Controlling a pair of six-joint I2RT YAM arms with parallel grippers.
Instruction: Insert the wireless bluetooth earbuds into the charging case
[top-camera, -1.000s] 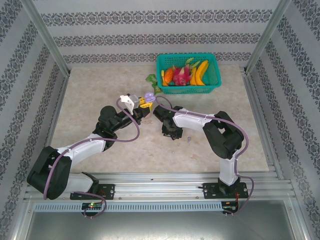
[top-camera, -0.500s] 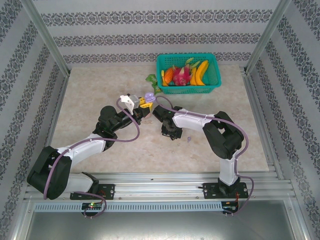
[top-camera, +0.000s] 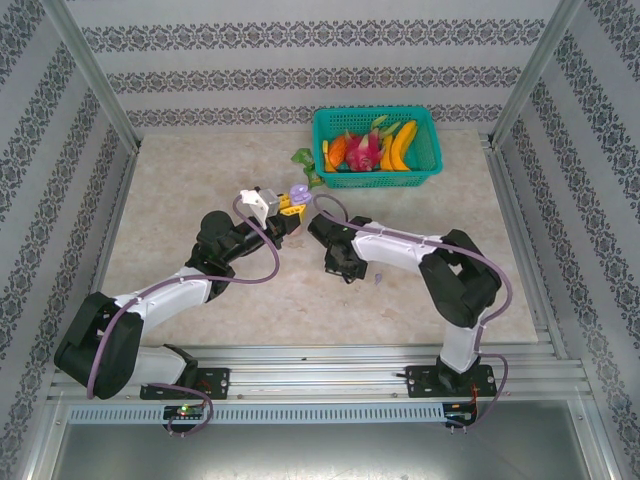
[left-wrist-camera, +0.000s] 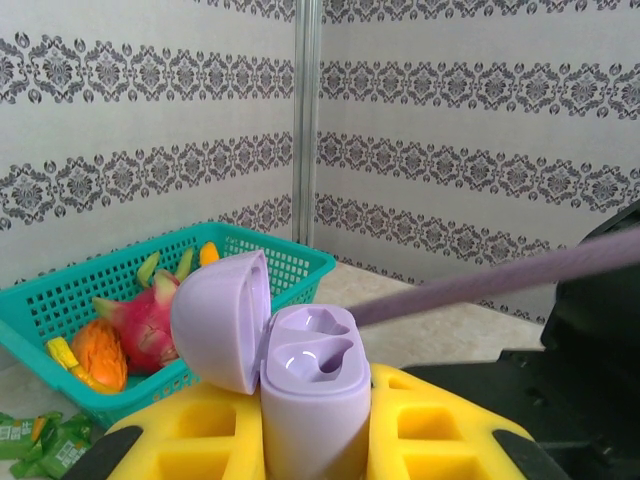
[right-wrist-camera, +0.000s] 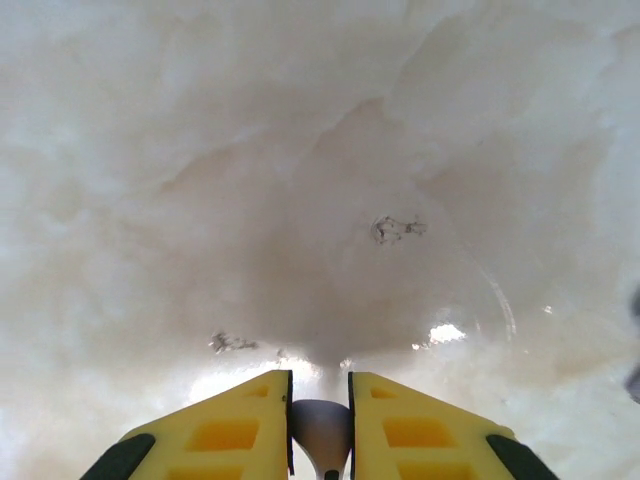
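Jaws on the right gripper are pinched tight on one tiny earbud. Just its pale rounded end pokes up between the yellow fingers, low over the bare table. Can't honestly call the colour from that shot, greyish-lilac maybe. The left gripper is clamped around the purple charging case. It's held upright with its lid flipped open to one side, and both sockets look empty.

So what changed: in the overhead, compared with half a second back, the right arm's elbow has swung out to the right and toward the near rail. The forearm looks more stretched out too. The gripper end has barely budged, sitting just right of the case and nearer the bases. The left arm hasn't moved as far as I can see.

My read is the pick is done and the right arm is re-posing to bring the bud over to the waiting case. Nothing's inserted yet.

A loose purple earbud lies on the table just right of the right gripper, so there's more to do after this one. The green basket of fruit sits well behind, out of the way.
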